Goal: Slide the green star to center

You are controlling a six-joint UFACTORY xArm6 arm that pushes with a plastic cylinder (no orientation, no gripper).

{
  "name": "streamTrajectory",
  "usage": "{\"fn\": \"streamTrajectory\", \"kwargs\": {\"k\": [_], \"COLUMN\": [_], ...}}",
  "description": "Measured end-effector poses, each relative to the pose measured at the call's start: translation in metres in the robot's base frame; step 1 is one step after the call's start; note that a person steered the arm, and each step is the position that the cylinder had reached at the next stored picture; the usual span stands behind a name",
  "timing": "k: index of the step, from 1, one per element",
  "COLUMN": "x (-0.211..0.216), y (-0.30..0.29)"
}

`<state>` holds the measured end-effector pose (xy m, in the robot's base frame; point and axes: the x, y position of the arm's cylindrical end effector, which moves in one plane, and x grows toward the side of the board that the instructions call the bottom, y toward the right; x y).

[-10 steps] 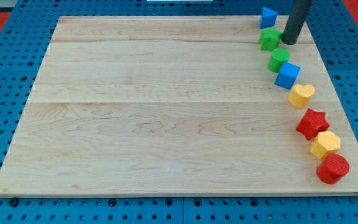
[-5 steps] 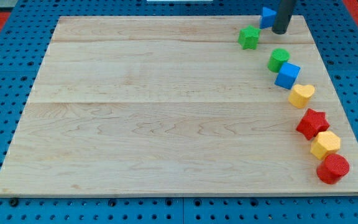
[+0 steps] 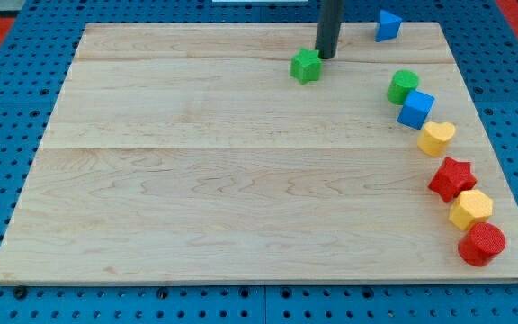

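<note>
One shove moved green star (image 3: pixel 306 66) left; my tip (image 3: pixel 325 57) touches its upper right; no hand; center's further down-left.

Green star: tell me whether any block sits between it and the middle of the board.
Nothing visible does. The green star sits near the view's top with my tip against its upper right side. The wood from there toward the centre of the board is bare. The other blocks all lie along the view's right edge, off that path.

Rod (image 3: pixel 330 22) cut off by frame's top edge; arm above unseen. My tip (image 3: pixel 325 58) meets green star (image 3: pixel 306 66); exact contact unclear.
</note>
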<state>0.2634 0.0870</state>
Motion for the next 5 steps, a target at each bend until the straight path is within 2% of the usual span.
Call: {"fn": "streamTrajectory", "kwargs": {"k": [2,4,5], "x": [0.037,0.018,0.028], "y": [-0.014,-0.050,-0.060]}}
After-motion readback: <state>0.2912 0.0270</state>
